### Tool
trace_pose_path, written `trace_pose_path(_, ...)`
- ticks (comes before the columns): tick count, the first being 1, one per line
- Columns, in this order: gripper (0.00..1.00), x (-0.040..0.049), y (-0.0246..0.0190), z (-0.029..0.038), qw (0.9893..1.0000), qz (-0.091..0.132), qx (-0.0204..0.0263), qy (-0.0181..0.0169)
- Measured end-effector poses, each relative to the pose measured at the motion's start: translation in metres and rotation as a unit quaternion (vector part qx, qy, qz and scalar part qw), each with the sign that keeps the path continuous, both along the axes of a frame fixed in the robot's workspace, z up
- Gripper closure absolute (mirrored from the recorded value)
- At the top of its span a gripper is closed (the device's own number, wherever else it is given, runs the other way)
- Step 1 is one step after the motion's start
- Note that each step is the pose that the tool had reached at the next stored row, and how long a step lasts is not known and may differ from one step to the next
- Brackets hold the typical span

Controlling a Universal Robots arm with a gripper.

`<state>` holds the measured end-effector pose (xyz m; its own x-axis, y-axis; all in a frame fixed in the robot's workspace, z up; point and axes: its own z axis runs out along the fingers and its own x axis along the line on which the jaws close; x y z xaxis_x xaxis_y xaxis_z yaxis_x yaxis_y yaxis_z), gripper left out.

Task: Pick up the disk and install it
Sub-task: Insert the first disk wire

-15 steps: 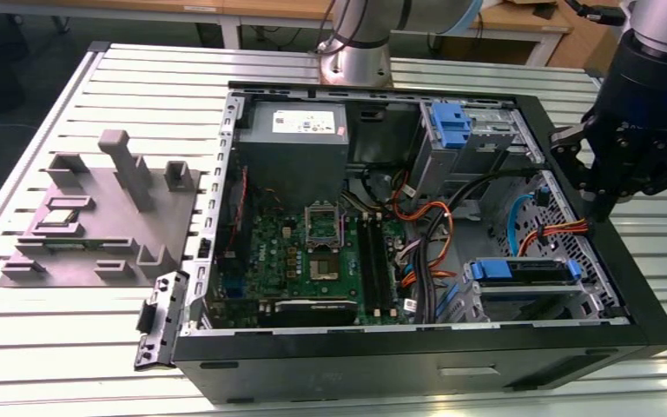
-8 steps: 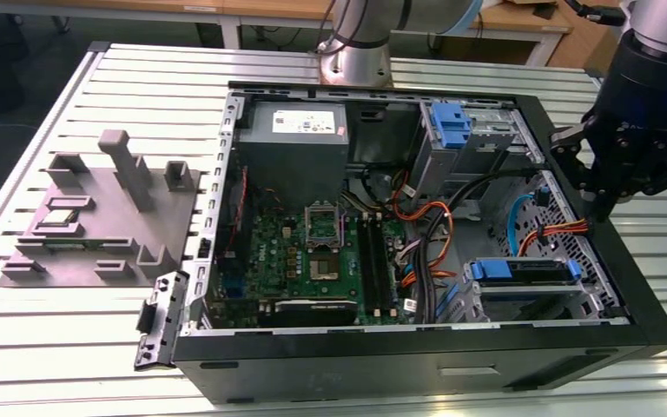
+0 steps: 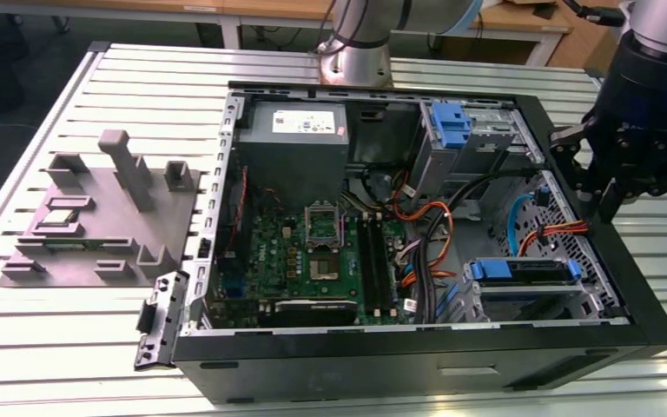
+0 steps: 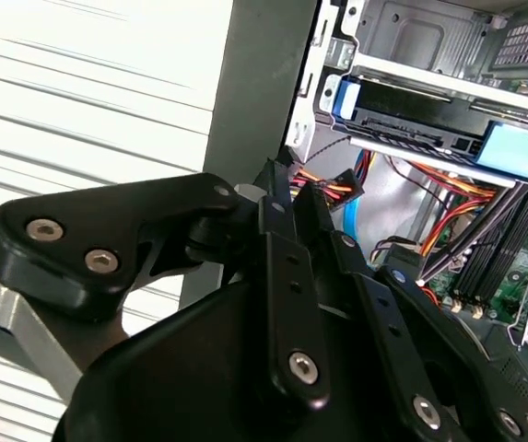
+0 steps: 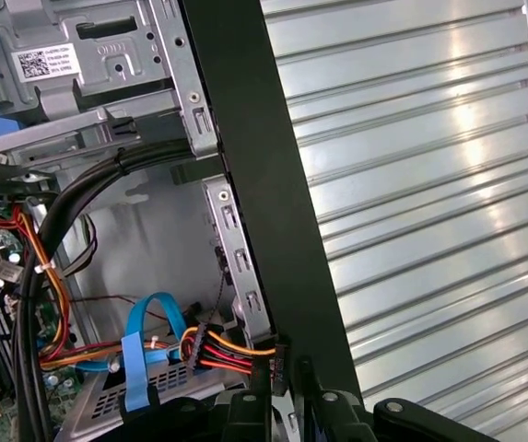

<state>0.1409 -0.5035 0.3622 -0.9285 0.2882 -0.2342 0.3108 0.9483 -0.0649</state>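
Presently the hand is hovering at the case wall on the exterior view's right, fingers together and empty; the disk (blue-framed, long axis across) is lying below it, inside the case's near corner.

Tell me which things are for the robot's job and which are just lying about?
For the job: silver-grey hard disk in blue plastic bracket; black gripper; open black computer case.
Lying about: grey plastic block with pegs; slatted metal table.
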Motion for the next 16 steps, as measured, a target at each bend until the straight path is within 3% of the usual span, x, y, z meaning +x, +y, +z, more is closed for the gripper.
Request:
trace_pose_path(1,0.75,-0.0002,0.0,-0.0004,1.0,0.0,-0.0009,-0.004)
trace_pose_path(3,0.75,-0.0005,0.0,-0.0012,0.9999,-0.004,-0.0037,-0.0122)
trace_pose_path(6,0.75,-0.0038,0.0001,-0.0033,0.9997,-0.009,-0.0043,-0.0203)
trace_pose_path(9,0.75,-0.0134,0.0,-0.0053,0.9997,-0.01,-0.0041,-0.0237)
trace_pose_path(11,0.75,-0.0135,0.0,-0.0065,0.9995,-0.019,-0.0045,-0.0252)
trace_pose_path(16,0.75,-0.0117,0.0003,-0.0077,0.9987,-0.044,-0.0051,-0.0251)
